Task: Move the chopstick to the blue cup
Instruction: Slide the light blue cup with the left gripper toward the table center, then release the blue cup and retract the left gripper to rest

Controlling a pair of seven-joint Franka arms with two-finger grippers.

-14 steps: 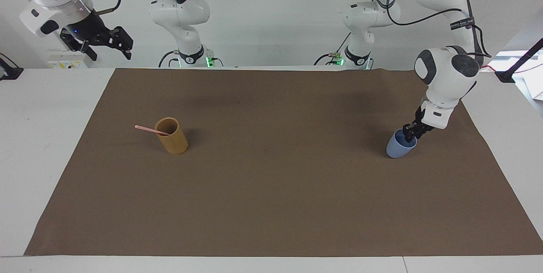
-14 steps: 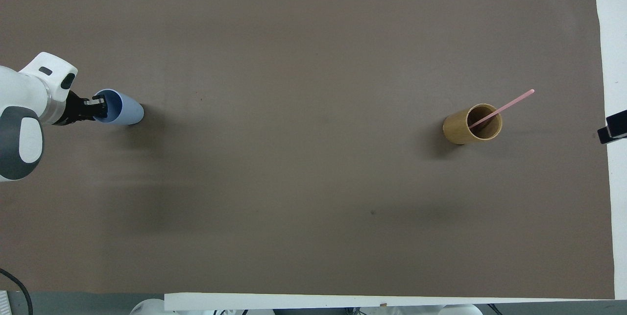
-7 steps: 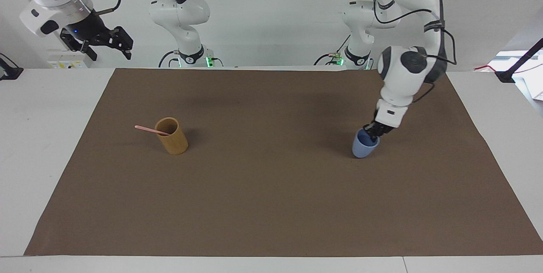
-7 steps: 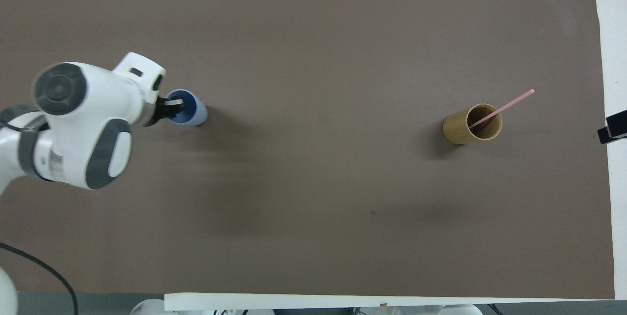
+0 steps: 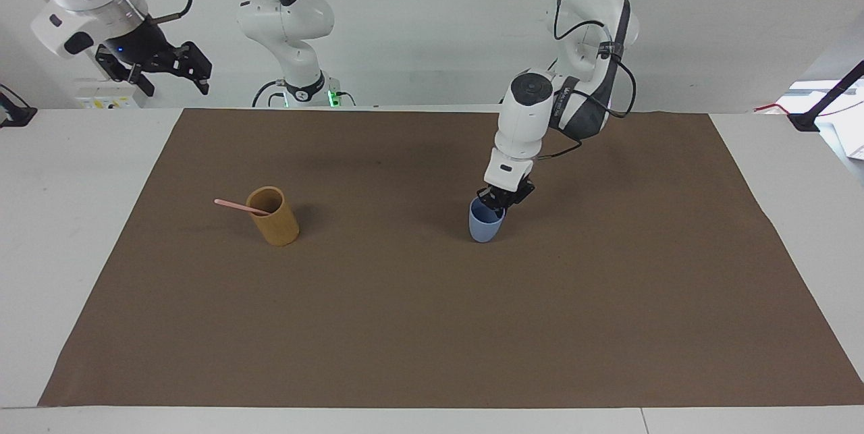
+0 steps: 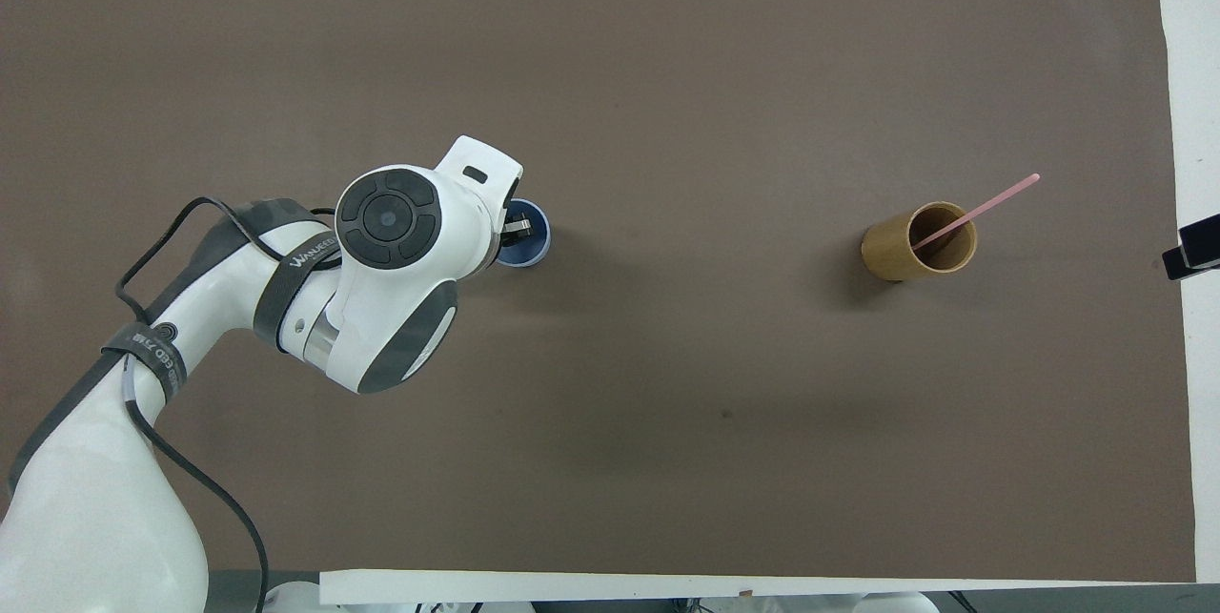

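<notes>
Left gripper (image 5: 498, 201) reaches steeply down from a bent arm near the middle of the desk (image 5: 67, 218), its fingers clamped on the rim of the blue cup (image 5: 485, 223), a small tapering tumbler standing upright on the brown mat (image 5: 432, 326). Right gripper (image 5: 172, 66) waits, raised over its end of the desk, fingers spread. One pale-pink chopstick (image 5: 233, 205) leans in the tan cup (image 5: 273, 217), well apart from the blue cup.
</notes>
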